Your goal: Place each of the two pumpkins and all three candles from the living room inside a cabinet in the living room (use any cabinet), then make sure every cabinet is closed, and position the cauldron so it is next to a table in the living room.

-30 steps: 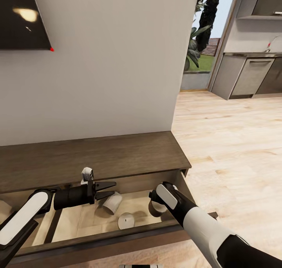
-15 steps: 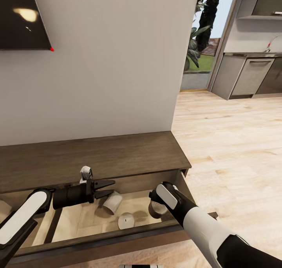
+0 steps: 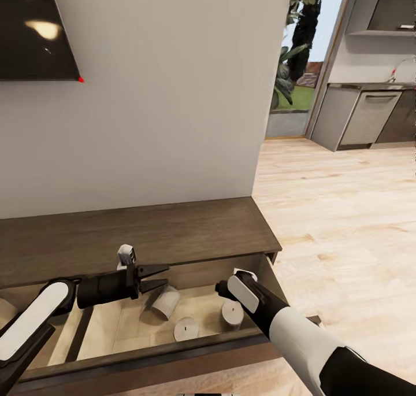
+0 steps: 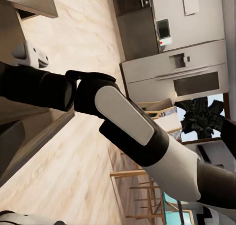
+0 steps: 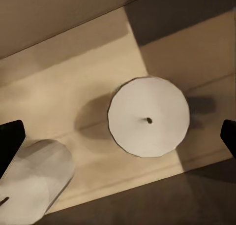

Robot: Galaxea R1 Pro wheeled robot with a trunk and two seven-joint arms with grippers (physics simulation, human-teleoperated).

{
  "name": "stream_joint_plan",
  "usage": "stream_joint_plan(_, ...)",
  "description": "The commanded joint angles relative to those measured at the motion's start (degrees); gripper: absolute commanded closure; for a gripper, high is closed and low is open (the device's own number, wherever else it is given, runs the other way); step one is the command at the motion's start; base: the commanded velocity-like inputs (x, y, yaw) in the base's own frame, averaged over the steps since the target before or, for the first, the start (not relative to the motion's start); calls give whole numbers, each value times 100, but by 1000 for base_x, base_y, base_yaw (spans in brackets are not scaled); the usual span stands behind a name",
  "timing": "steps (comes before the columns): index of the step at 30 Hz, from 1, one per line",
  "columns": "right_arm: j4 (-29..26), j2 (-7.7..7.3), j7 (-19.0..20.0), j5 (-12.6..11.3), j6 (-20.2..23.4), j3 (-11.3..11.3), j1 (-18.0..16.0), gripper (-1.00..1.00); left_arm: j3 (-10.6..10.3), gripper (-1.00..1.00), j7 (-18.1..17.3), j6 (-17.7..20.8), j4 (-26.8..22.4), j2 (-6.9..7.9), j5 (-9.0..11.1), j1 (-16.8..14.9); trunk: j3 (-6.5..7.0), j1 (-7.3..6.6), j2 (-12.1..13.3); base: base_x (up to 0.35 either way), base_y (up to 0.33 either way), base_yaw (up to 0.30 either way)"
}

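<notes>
We see our right arm reaching down into the open drawer of the cabinet, its wrist bent so the right gripper looks straight down; the right wrist view shows its two dark fingertips spread wide at either edge, released and holding nothing, with an upright candle standing free between them on the pale drawer floor. In the head view that candle stands just beside the right wrist; a second upright candle is near the drawer front; a third candle lies tipped on its side toward the back. Our left arm stretches level across the drawer, the left gripper above the tipped candle, its dark fingers parted and empty. Beyond the cabinet's end, wood floor runs to grey kitchen cupboards; a dark screen hangs on the wall.
</notes>
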Motion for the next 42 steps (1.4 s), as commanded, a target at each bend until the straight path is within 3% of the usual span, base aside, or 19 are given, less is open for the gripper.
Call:
stream_joint_plan(1, -6, -4, -35, -34, 13, 31, -6, -100, -5, -100, -52, 1, 7, 4, -10, -5, 18, -3, 0, 0, 0, 0)
stream_joint_plan(5, -9, -4, -32, -34, 14, 32, -6, -100, -5, -100, -34, -3, 32, 1, 192, -5, 106, -14, 5, 0, 0, 0)
stream_joint_plan(14, -26, -18, -26, -31, 37, 32, -6, -100, -55, -100, -29, 1, 43, -8, 218, -5, 305, -40, 22, -113, 0, 0)
stream_joint_plan(33, -111, -51, 7, -27, -105, 56, -6, -100, -94, -100, -26, 0, 34, -60, 209, -5, 646, -457, 785, -11, 0, 0)
stream_joint_plan(42, -115, -70, 276, -26, -113, 50, -6, -100, -133, -100, -19, -7, 43, -100, 186, -5, 808, -655, 1145, -52, 0, 0)
